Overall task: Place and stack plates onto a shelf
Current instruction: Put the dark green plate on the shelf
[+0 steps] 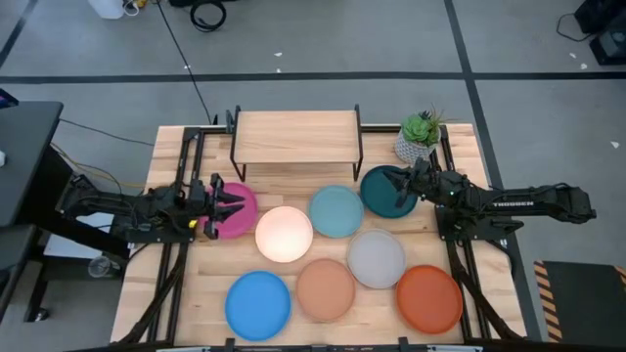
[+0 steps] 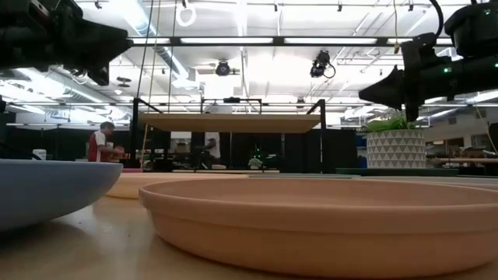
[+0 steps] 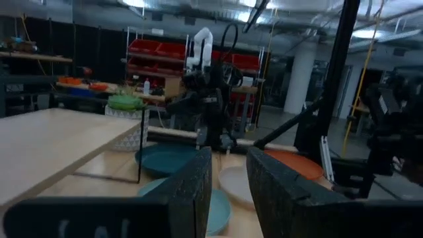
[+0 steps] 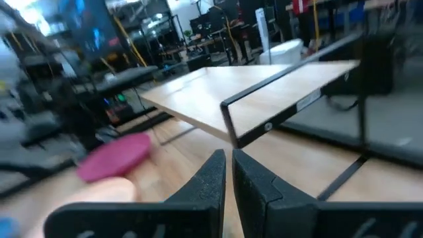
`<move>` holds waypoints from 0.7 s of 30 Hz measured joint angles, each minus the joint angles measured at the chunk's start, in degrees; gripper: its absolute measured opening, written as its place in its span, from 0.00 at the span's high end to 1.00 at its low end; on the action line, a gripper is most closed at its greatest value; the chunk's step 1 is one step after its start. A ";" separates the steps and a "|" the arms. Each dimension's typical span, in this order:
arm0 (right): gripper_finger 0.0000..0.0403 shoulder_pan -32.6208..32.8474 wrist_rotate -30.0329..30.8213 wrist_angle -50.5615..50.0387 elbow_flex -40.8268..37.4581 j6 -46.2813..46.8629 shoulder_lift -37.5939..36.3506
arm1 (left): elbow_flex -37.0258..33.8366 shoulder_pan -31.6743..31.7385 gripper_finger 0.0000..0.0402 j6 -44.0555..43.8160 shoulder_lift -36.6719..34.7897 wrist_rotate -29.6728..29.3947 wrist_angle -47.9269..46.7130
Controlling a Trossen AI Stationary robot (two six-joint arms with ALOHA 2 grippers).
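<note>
Eight plates lie flat on the slatted table in front of the empty shelf (image 1: 296, 137): magenta (image 1: 240, 217), cream (image 1: 284, 233), light blue (image 1: 336, 211), dark teal (image 1: 372, 196), grey (image 1: 377, 258), tan-peach (image 1: 325, 289), bright blue (image 1: 258, 305) and orange (image 1: 429, 298). My left gripper (image 1: 235, 202) hovers over the magenta plate's left part with its fingers a little open (image 3: 229, 158). My right gripper (image 1: 385, 184) hangs above the dark teal plate with its fingers shut (image 4: 229, 157). In the low view both grippers are well above the table, the right one (image 2: 367, 92) near shelf height.
A potted plant (image 1: 419, 137) stands at the shelf's right end, close to my right arm. The shelf's black legs (image 4: 230, 125) rise from the table behind the plates. The plates lie close together across the table's middle and near edge.
</note>
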 joint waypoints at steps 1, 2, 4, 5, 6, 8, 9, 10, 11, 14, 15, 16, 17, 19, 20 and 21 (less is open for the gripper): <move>0.92 0.00 -1.82 0.70 0.02 1.17 0.00 | 0.11 0.02 0.74 0.52 -0.01 0.92 1.22; 0.92 -0.10 -4.75 0.71 0.52 1.23 -0.01 | 0.53 0.02 0.74 1.55 -0.03 2.50 1.06; 0.92 0.06 -11.58 -2.99 3.64 -0.43 0.05 | 2.74 0.02 0.75 2.14 1.03 5.91 -1.26; 0.93 0.58 -13.29 -6.60 5.95 -1.17 0.40 | 4.01 -0.06 0.75 2.20 1.76 6.35 -2.17; 0.93 1.30 -13.59 -10.88 8.51 -2.23 0.95 | 5.16 -0.02 0.75 2.66 2.47 6.33 -2.76; 0.95 3.11 -11.37 -20.94 13.95 -4.15 3.10 | 7.22 0.02 0.75 4.64 4.45 5.34 -4.79; 0.96 4.02 -9.73 -25.91 16.82 -4.86 4.63 | 8.05 0.03 0.75 5.14 5.56 4.46 -5.84; 0.96 4.97 -8.47 -30.43 19.45 -5.15 6.39 | 8.80 0.02 0.75 5.67 6.47 3.49 -6.51; 0.97 5.98 -7.50 -34.84 21.95 -5.16 8.22 | 9.48 0.01 0.75 6.18 7.22 2.73 -6.93; 0.97 9.03 -6.15 -45.16 28.20 -4.17 14.67 | 10.62 0.02 0.75 7.80 8.83 1.48 -7.26; 0.97 10.00 -5.53 -48.28 29.78 -3.88 16.82 | 10.82 0.02 0.75 8.14 9.12 1.28 -7.25; 0.97 10.94 -4.69 -50.92 31.24 -3.84 18.99 | 10.88 0.02 0.75 8.47 9.10 1.04 -7.27; 0.97 11.78 -3.78 -53.68 32.67 -3.83 21.18 | 10.88 0.02 0.75 8.98 8.93 0.70 -7.25; 0.96 13.18 -2.85 -59.05 35.23 -3.86 25.19 | 10.88 0.02 0.75 9.39 8.83 0.20 -6.45; 0.96 13.82 -2.78 -61.43 36.47 -3.88 27.17 | 10.90 0.02 0.75 9.42 8.76 -0.20 -6.07; 0.95 14.50 -2.78 -63.28 37.66 -4.19 29.07 | 10.90 0.02 0.75 9.41 8.84 -0.81 -5.75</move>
